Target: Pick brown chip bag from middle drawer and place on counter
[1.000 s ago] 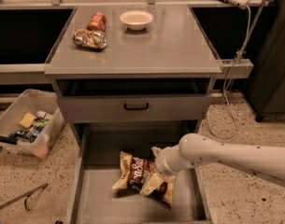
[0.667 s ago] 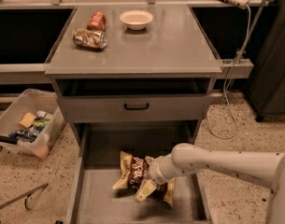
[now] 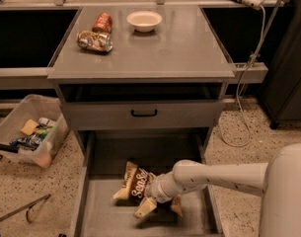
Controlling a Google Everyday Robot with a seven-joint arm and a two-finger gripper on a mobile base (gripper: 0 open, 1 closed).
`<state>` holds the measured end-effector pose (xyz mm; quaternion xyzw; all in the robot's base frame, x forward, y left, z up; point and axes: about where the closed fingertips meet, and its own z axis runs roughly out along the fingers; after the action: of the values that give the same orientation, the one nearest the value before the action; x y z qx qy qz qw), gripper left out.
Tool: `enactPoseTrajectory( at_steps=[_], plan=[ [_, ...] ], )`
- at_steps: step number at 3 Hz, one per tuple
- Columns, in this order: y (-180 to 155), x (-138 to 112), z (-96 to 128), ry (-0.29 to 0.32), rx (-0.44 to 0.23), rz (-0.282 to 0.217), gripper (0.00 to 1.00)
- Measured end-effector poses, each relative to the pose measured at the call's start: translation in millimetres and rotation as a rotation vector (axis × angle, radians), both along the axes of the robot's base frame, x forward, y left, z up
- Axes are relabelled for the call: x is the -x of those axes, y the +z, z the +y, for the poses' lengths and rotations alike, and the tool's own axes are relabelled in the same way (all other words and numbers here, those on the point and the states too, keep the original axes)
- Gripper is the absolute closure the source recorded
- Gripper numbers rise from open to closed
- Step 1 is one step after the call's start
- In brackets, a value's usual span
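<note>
The brown chip bag (image 3: 135, 183) lies tilted on the floor of the open middle drawer (image 3: 98, 216), left of centre. My gripper (image 3: 161, 206) reaches down into the drawer from the right, over the bag's middle. Its two pale fingers (image 3: 145, 208) are spread apart, one against the bag's lower edge. The bag rests on the drawer floor. The grey counter (image 3: 179, 48) is the cabinet top above.
A crushed silver can (image 3: 94, 40), a red can (image 3: 102, 21) and a white bowl (image 3: 144, 20) sit on the counter's back half. A drawer front with a black handle (image 3: 143, 113) is above the open drawer. A clear bin (image 3: 26, 136) stands on the floor at left; a cable hangs at right.
My arm has swung left and lower into the drawer, bringing the gripper from the bag's right side down onto its middle. The bag has barely shifted.
</note>
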<state>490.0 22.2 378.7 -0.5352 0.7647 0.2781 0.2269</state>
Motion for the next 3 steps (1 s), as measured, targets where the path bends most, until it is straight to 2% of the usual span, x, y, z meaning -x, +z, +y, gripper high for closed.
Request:
enactPoseTrajectory(
  at_steps=[3],
  plan=[
    [19.2, 0.0, 0.0, 0.0, 0.0, 0.0, 0.89]
  ],
)
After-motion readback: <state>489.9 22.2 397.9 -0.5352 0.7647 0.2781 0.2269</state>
